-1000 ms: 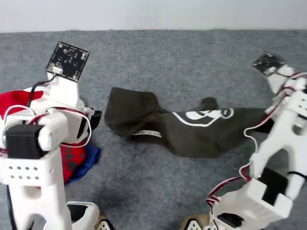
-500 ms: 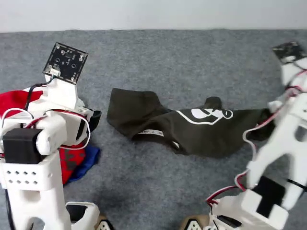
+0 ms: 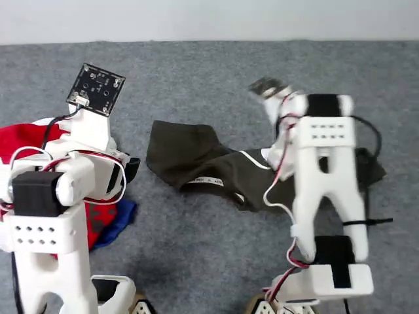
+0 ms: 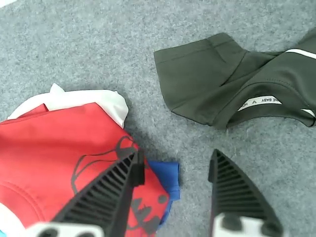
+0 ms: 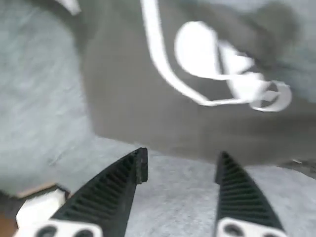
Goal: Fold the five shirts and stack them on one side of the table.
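A dark olive shirt (image 3: pixel 196 163) with a white print lies crumpled mid-table. My right arm (image 3: pixel 324 163) stands over its right half. In the right wrist view my right gripper (image 5: pixel 182 158) is open and empty, just above the shirt's (image 5: pixel 133 103) hem, beside the white print (image 5: pixel 222 64). My left gripper (image 4: pixel 177 158) is open and empty over the carpet between the dark shirt (image 4: pixel 212 84) and a pile: a red shirt (image 4: pixel 59 143) on top, a blue shirt (image 4: pixel 167 178) peeking out beneath. From above, the left gripper (image 3: pixel 129 167) sits at that pile's (image 3: pixel 19 140) right edge.
Grey carpet (image 3: pixel 209 78) covers the table, with bare room behind the dark shirt and in front of it. White cloth sticks out from under the red shirt. Both arm bases stand at the near edge.
My right arm swung from the table's right edge leftward and now stands over the dark shirt's printed half. The shirt's right end shifted slightly. The left arm barely moved.
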Robot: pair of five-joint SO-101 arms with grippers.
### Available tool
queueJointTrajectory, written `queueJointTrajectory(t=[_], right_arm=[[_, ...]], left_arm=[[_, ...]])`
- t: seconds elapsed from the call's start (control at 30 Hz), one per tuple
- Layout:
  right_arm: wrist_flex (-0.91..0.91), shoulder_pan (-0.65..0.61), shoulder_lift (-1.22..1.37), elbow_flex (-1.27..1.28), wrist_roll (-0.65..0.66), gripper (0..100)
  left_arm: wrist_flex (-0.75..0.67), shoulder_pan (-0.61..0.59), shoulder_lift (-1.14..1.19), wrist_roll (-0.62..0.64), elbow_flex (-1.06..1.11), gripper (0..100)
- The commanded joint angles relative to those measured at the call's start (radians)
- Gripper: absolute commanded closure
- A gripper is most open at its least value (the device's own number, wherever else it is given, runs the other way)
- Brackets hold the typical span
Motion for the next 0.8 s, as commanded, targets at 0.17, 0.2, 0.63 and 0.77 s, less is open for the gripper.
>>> queueJointTrajectory(t=[0.17, 0.2, 0.63, 0.77], right_arm=[[-0.059, -0.206, 0.030, 0.181, -0.011, 72.6], [-0.088, -0.216, 0.044, 0.207, -0.011, 72.6], [-0.375, -0.216, 0.239, 0.198, -0.008, 94.3], [-0.328, -0.216, 0.234, 0.103, -0.002, 97.8]], left_arm=[[0.017, -0.132, -0.014, 0.006, -0.005, 79], [0.017, -0.147, -0.014, 0.006, -0.005, 79], [0.018, -0.160, -0.015, 0.005, -0.005, 79], [0.018, -0.160, -0.015, 0.005, -0.005, 79]])
